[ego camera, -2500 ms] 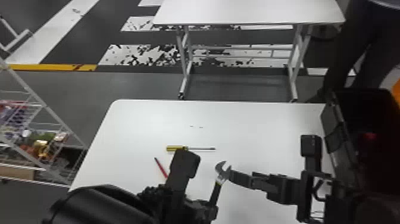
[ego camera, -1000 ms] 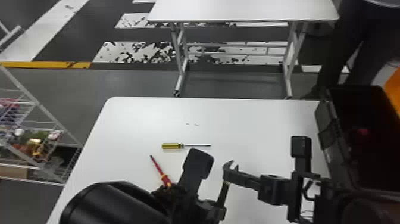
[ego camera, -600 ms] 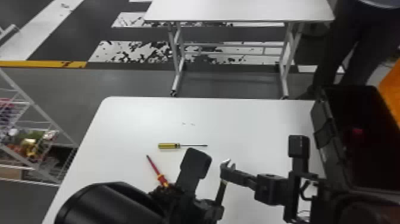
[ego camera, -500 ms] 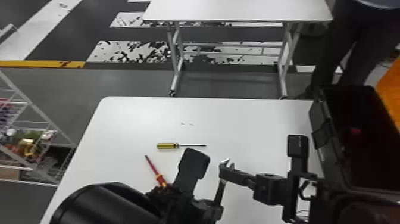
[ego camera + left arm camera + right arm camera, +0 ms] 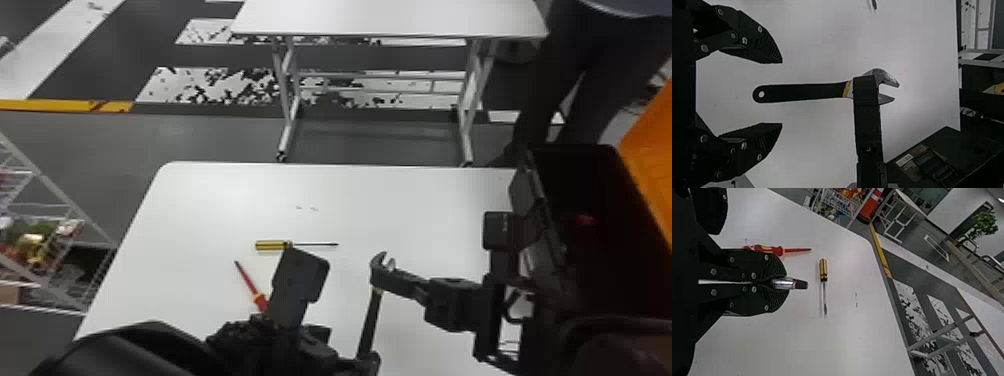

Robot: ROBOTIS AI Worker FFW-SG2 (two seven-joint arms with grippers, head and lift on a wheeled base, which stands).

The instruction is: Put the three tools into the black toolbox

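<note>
wrench point(image 5: 801, 93) changes hands above the table point(image 5: 400, 200): my left gripper point(image 5: 782, 93), closer to the handle half a second ago, now stands spread on both sides of it, while my right gripper point(image 5: 785, 283) clamps the head. the handover looks done, i judge, putting it on the toolbox point(image 5: 525, 190) side. red screwdriver point(image 5: 250, 287) and yellow screwdriver point(image 5: 272, 245) lie on the table, awaiting their turns.

Second white table point(image 5: 390, 17), wire rack point(image 5: 60, 200), potted plant point(image 5: 985, 224)
</note>
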